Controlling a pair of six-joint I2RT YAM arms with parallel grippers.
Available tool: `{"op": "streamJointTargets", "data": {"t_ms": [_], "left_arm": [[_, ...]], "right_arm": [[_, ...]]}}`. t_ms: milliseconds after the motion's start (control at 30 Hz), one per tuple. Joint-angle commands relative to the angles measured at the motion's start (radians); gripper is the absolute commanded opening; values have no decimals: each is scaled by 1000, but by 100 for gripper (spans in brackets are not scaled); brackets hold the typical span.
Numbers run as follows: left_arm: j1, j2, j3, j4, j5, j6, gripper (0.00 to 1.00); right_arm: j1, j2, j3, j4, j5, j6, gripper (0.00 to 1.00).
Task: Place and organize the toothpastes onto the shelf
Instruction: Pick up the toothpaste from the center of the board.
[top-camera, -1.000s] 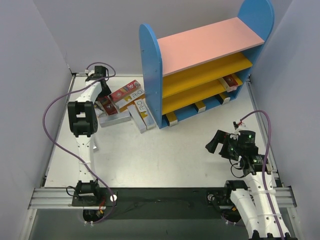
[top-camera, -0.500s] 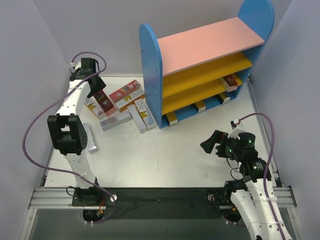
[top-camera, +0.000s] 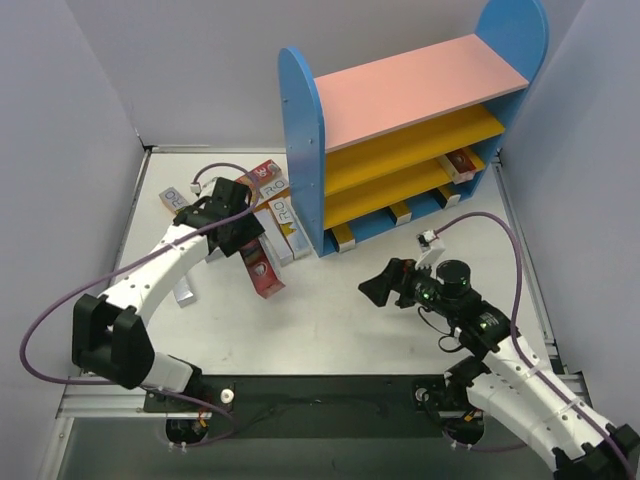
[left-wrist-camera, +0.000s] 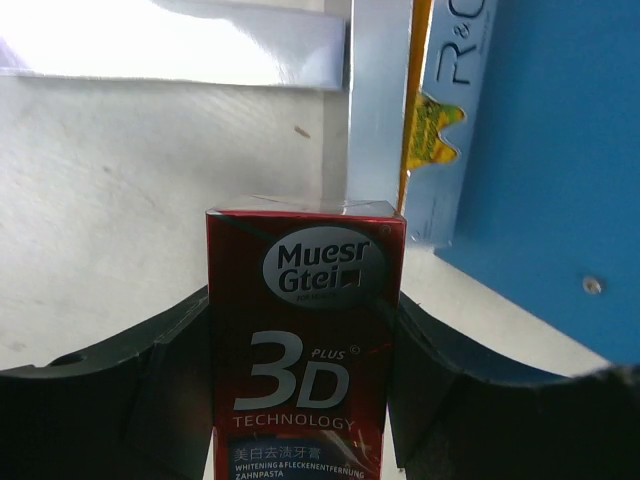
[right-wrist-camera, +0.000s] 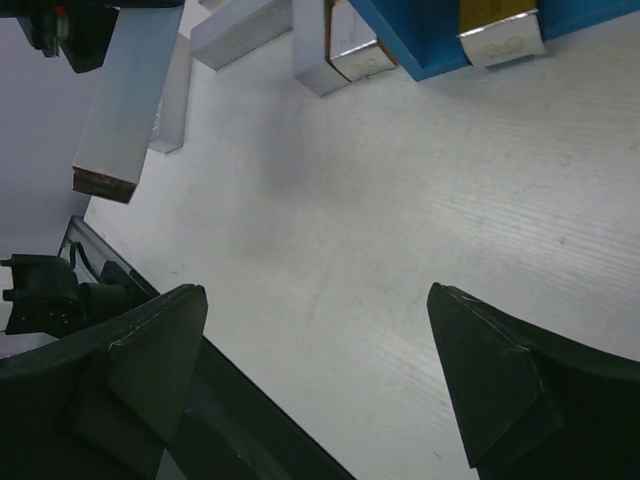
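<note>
My left gripper (top-camera: 243, 238) is shut on a red toothpaste box (top-camera: 261, 268), held above the table in front of the shelf's left blue panel (top-camera: 302, 150). In the left wrist view the red box (left-wrist-camera: 303, 330) fills the gap between the black fingers (left-wrist-camera: 140, 390) of that gripper (left-wrist-camera: 300, 410). More toothpastes lie in a pile (top-camera: 275, 215) left of the shelf. A red box (top-camera: 461, 164) rests on the lower yellow board, and silver ones (top-camera: 343, 237) sit on the blue base. My right gripper (top-camera: 379, 291) hovers open and empty over the table; its wrist view shows the gripper (right-wrist-camera: 320, 300) above bare table.
A silver box (top-camera: 183, 290) lies by the left arm and another (top-camera: 172, 197) near the back left. Silver boxes (left-wrist-camera: 375, 110) lie ahead of the held one, beside the blue panel (left-wrist-camera: 560, 150). Grey walls close in the sides. The black front rail (top-camera: 320, 390) carries both arm bases.
The left arm has swung from the back left corner to the front of the pile, carrying the red box. The right arm has stretched forward and to the left, still open.
</note>
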Motion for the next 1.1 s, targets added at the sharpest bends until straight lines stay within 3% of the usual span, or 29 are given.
{"op": "streamJointTargets", "data": {"t_ms": [0,200,433,1067], "left_arm": [[-87,-135,-46,31,-78,-250,45],[-231,-181,-28,-9,-171,-334,46],[-323,-210,-36,-24,-245,-393,46],[-373,-222,-17,-6,-268,-374,46]], "right_arm": [[155,61,10,246,139,41,99],[287,199,42,384,144,43,99],[392,308,104,493,117,24,99],[430,475,156,605,-18,81,94]]}}
